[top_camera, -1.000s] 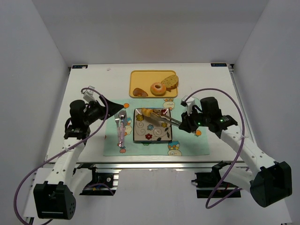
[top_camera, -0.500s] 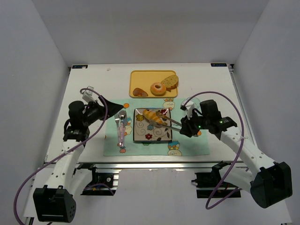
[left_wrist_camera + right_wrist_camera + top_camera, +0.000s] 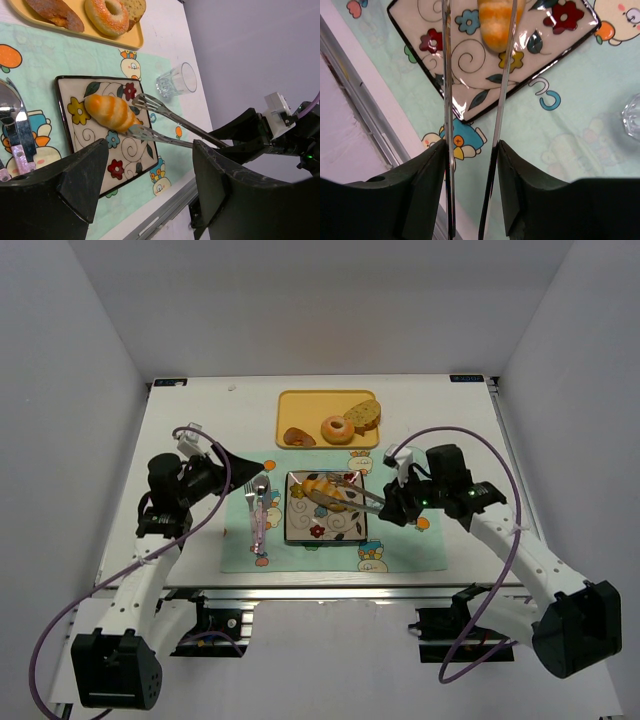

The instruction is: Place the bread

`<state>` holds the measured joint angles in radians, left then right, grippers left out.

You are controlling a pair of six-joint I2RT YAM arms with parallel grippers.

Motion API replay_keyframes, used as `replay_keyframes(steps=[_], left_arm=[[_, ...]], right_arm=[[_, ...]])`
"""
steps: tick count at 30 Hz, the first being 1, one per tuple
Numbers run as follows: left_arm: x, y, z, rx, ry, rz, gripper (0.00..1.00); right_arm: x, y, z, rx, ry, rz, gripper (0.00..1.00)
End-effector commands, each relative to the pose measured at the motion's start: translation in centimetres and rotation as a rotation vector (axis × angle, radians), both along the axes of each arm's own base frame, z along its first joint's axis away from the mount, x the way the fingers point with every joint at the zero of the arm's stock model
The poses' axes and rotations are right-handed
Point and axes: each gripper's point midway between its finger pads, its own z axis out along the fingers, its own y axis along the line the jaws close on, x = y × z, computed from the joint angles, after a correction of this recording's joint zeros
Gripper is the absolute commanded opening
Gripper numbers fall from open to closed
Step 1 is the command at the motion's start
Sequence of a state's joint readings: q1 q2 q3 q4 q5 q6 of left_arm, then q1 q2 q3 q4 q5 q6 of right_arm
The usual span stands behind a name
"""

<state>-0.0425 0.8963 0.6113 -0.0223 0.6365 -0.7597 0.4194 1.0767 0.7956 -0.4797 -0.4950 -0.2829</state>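
Observation:
The bread (image 3: 325,488), a golden ridged croissant, lies on the far part of the flowered square plate (image 3: 330,530). It also shows in the left wrist view (image 3: 110,112) and the right wrist view (image 3: 500,20). My right gripper (image 3: 392,508) (image 3: 472,150) is shut on metal tongs (image 3: 352,496) (image 3: 147,102). The tongs' arms stand apart. One tip lies against the bread's side and the other is clear of it. My left gripper (image 3: 238,466) (image 3: 150,165) is open and empty, above the placemat left of the plate (image 3: 125,160).
A yellow tray (image 3: 290,400) at the back holds a glazed donut (image 3: 336,429), a speckled bread slice (image 3: 364,415) and a brown pastry (image 3: 298,437). A small glass (image 3: 175,82) stands by the plate's far right corner. A fork and spoon (image 3: 259,510) lie left of the plate.
The tongs carried the bread from the plate's far left corner toward the middle of its far part, then spread apart. The bread now rests on the plate. The left arm barely moved.

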Motion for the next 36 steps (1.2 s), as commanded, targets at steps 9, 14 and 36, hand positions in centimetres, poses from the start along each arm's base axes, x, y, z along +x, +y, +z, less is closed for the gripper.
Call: replay_keyframes(steps=[9,14,36], left_arm=[[0.4,-0.3,0.3,-0.002,-0.03,-0.021,0.78],[0.3,-0.4,0.0,-0.005,-0.023,-0.023,0.78],[-1.3,0.2,-0.2,-0.007,-0.016,0.02,0.78]], right_arm=[[4.7,2.9,5.1,0.131,-0.1,-0.031,0.49],[7.8,4.1,5.2,0.159,-0.101,-0.084,0.48],[18.3,8.3,4.3,0.178,-0.094,-0.15,0.48]])
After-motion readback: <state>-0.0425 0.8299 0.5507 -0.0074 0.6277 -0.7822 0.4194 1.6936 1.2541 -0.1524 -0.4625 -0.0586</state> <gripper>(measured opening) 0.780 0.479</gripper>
